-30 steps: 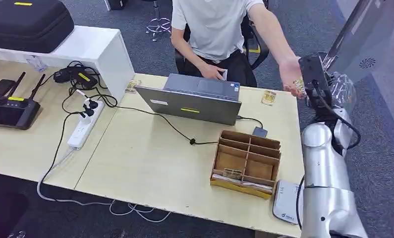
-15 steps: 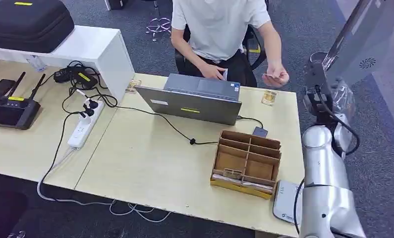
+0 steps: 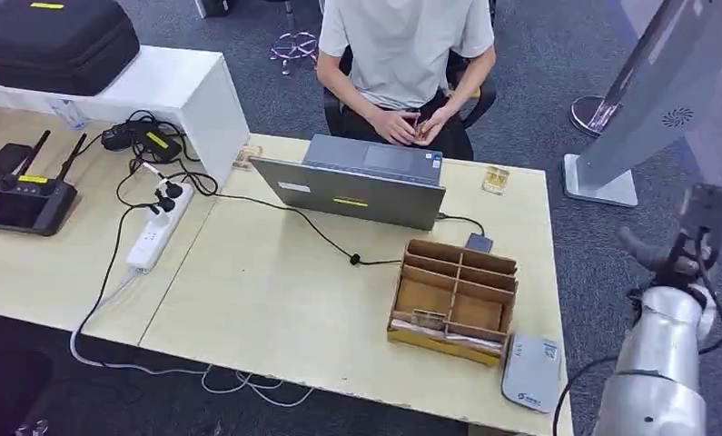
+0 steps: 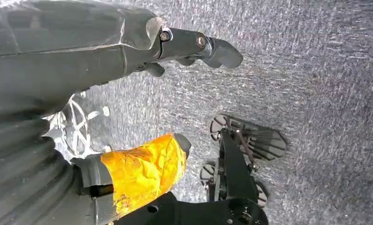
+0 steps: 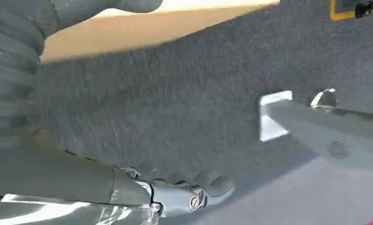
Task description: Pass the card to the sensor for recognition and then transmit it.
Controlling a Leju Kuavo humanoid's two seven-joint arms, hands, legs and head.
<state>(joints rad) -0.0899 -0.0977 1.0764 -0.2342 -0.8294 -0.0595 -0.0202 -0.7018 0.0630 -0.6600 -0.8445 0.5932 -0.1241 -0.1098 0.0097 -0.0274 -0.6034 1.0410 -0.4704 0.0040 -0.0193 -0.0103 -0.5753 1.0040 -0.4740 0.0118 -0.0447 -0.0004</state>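
— Where is the card (image 3: 417, 125)?

— Not with me. The person (image 3: 402, 45) seated behind the laptop (image 3: 357, 182) has both hands together in front of their body, and a small flat thing sits between the fingers. I take that for the card, though it is too small to make out any print.

— Your right hand (image 5: 142, 190), then?

— Holding nothing. My fingers (image 5: 208, 187) lie stretched out straight, the thumb (image 5: 128, 4) well away from them, with grey carpet (image 5: 175, 103) showing in the gap. From the head view my right arm (image 3: 657, 363) is out past the far right edge of the table (image 3: 266, 300), off to the side over the floor.

— And the left hand (image 4: 95, 70)?

— Also holding nothing. The thumb (image 4: 144, 171), wrapped in yellow tape, is spread wide from the dark fingers (image 4: 208, 47), and there is just carpet between them. That hand hangs over the floor.

— Where is the sensor (image 3: 531, 371)?

— It lies flat at the near right corner of the table, a grey box with rounded corners, just beside the cardboard tray (image 3: 454, 300) with its dividers. Nothing rests on top of it. It is near my right arm and well apart from the person's hands.

— Anything else on the table?

— A small yellow item (image 3: 495, 179) near the laptop's right end, and a white power strip (image 3: 157, 227) with black cables to the left.
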